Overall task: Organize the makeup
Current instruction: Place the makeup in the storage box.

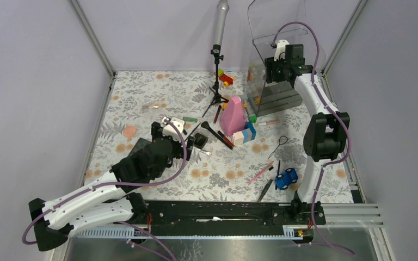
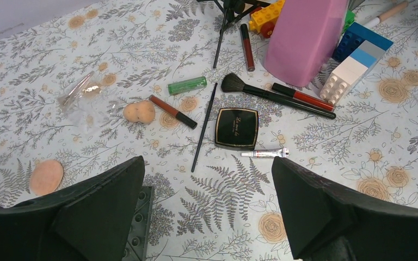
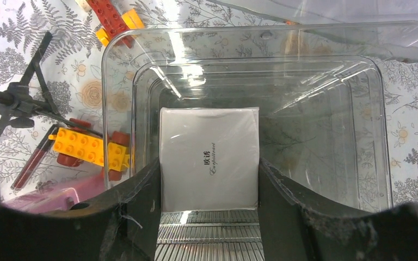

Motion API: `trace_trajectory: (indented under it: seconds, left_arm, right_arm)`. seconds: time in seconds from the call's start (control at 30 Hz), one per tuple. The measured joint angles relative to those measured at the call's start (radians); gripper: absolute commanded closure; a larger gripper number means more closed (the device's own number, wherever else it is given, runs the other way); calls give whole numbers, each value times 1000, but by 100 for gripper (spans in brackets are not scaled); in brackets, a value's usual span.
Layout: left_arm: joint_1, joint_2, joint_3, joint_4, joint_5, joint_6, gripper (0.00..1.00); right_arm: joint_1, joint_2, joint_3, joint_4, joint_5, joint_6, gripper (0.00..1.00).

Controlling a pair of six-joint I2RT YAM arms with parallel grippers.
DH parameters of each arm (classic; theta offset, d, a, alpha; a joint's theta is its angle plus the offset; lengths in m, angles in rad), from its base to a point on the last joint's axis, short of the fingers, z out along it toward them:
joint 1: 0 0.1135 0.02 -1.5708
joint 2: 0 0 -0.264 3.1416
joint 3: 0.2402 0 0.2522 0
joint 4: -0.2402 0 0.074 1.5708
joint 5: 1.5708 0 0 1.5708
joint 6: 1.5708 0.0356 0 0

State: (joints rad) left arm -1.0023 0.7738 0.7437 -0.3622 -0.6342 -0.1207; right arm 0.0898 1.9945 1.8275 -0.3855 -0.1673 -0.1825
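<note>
Makeup lies scattered on the floral table [image 2: 228,206]. Ahead of my left gripper [image 2: 207,217] are a black square compact [image 2: 237,128], a small white tube [image 2: 265,154], a thin black pencil [image 2: 204,128], a black-handled brush [image 2: 272,95], a red pencil [image 2: 302,97], a green tube [image 2: 187,85] and peach sponges [image 2: 139,111]. The left gripper is open and holds nothing. My right gripper [image 3: 209,185] is shut on a flat grey square with small lettering [image 3: 209,157], hanging inside the clear container [image 3: 381,109] at the back right.
A tall pink cone [image 1: 232,115] with toy blocks [image 1: 245,133] stands mid-table, behind it a small tripod [image 1: 216,81]. A blue toy car [image 1: 286,178], a pink pencil [image 1: 261,174] and a black pencil [image 1: 265,189] lie front right. A grey studded plate [image 2: 139,228] sits under the left finger.
</note>
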Motion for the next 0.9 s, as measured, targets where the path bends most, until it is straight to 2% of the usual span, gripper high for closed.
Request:
trace_trajectory:
  seconds: [0.2,0.5,0.9]
  left_arm:
    - [3,1,0,0,5,0,1]
    - [7,1,0,1,10,0,1]
    - [13,3,0,6,22,0,1]
  right_arm:
    - [0,0,-11,17,-2,-17,91]
    - [0,2,-122,90,0,-62,88]
    - [0,25,-117,148,-10,-64,84]
